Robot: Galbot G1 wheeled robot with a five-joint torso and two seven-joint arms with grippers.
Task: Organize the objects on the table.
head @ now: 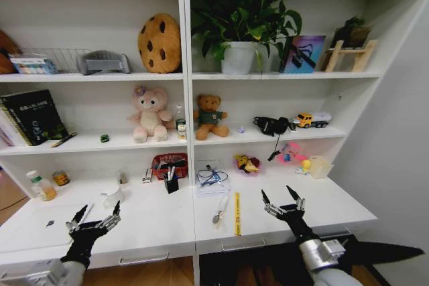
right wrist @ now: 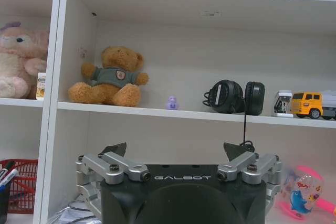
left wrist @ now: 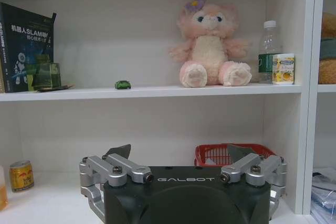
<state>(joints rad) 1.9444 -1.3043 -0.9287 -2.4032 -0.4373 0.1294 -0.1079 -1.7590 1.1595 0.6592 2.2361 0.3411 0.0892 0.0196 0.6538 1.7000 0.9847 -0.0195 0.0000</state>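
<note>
Now | left gripper [head: 94, 221] raised above desk [head: 154, 222], spread wide, empty | right gripper [head: 281, 200] likewise, beside yellow ruler [head: 237, 213]

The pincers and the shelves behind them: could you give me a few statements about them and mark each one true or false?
1. Both pincers, left pincer and right pincer, are open and empty. True.
2. The yellow ruler is held by the right pincer. False: it lies on the desk.
3. The green toy car sits on a shelf. True.
4. The pink plush is in the red basket. False: it sits on the shelf above.
</note>
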